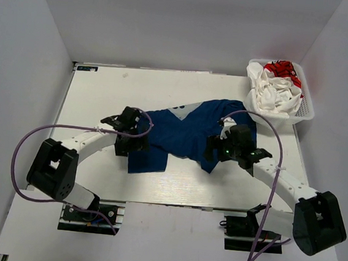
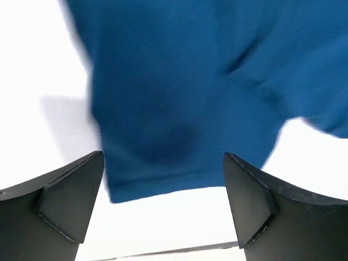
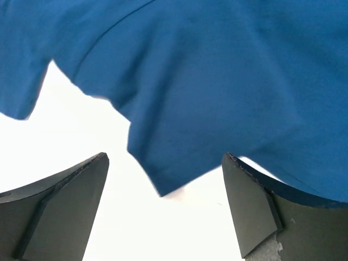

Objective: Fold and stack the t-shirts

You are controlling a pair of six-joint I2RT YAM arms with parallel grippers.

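Shirts: at least three; blue shirt between the claws, white and red shirts in basket.
Claws: two; left claw and right claw gaping, empty.

I work in a robotics lab cell. The white table is boxed in by plain pale panels, my two bases are bolted to metal mounting rails at its near edge, and purple cables loop loose beside my joints.
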